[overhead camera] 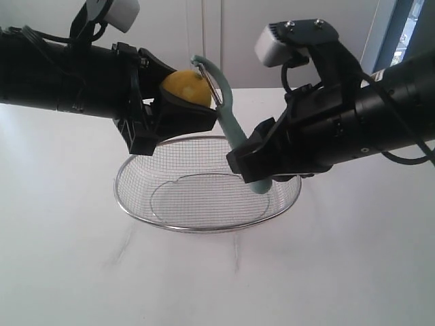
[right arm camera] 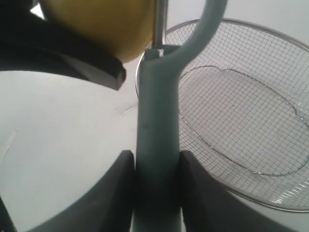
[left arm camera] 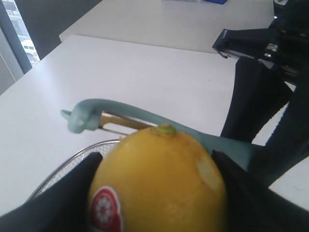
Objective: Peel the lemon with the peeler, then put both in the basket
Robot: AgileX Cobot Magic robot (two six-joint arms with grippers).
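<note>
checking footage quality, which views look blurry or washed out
Left wrist view: the lemon up close looks soft; right wrist view: the peeler handle is blurred, the basket mesh sharper; exterior view: the white table is washed out, with only faint shadows under the basket.

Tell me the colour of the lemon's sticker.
The sticker on the lemon is red and white; left wrist view shows it best.

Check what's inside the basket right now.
Only bare wire mesh shows inside the basket; the lemon and peeler are held above it. The right gripper and peeler handle cover part of its rim and wall, so that patch is unseen.
</note>
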